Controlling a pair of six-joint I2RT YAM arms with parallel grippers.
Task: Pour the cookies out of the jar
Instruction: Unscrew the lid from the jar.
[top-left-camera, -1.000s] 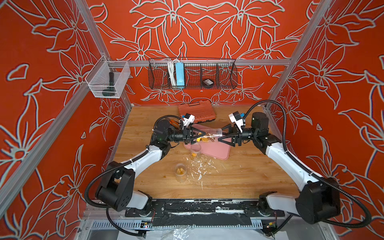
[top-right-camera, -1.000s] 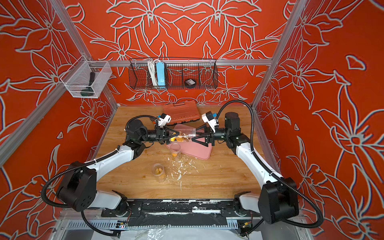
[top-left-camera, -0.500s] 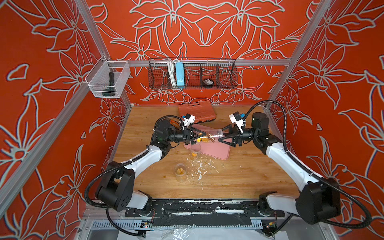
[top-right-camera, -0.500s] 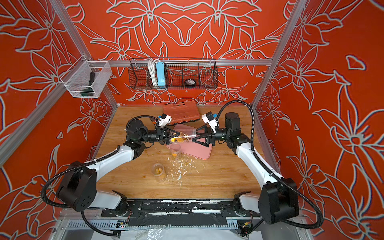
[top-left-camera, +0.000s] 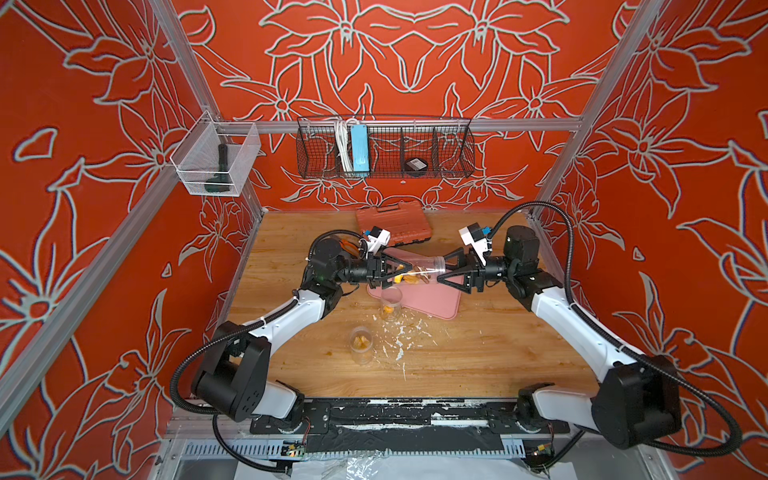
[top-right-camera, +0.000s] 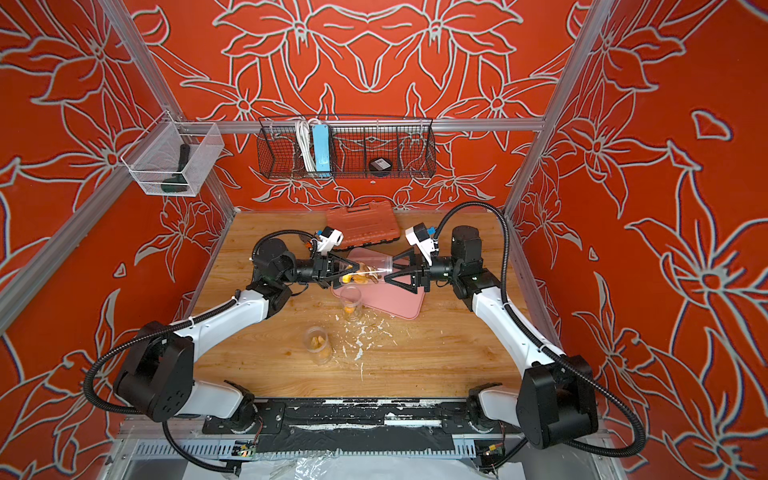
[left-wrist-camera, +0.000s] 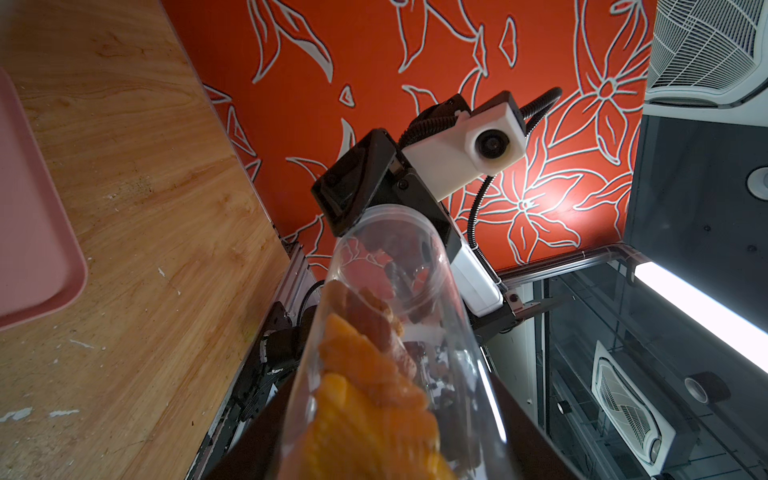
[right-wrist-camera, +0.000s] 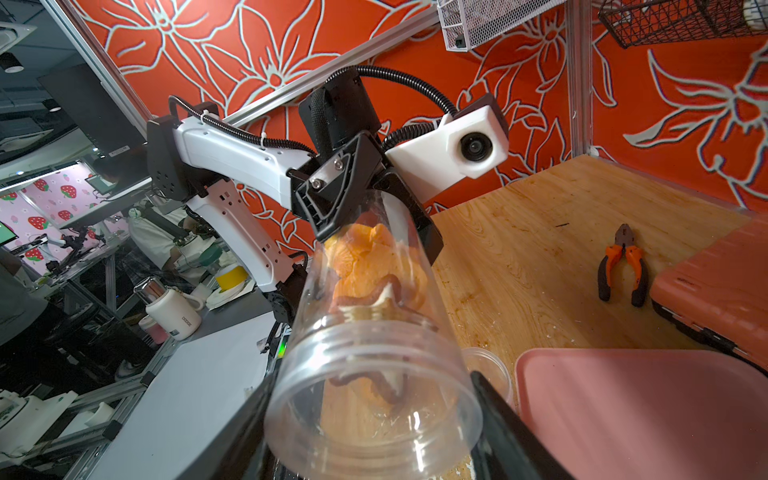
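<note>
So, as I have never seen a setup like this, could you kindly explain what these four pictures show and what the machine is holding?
It is a robot with two arms, each ending in a two-fingered gripper. Two pictures look down from a camera overhead, showing nearly the same scene; the other two come from cameras on the wrists. The left gripper and right gripper hold a clear jar on its side between them, in the air by a pink tray; the left has the base, the right the mouth. The cookies, mostly orange, are inside it. On the wooden table stand a second jar and a third jar, each with orange pieces, beside white crumbs. At the back lie an orange tool case and pliers.
</note>
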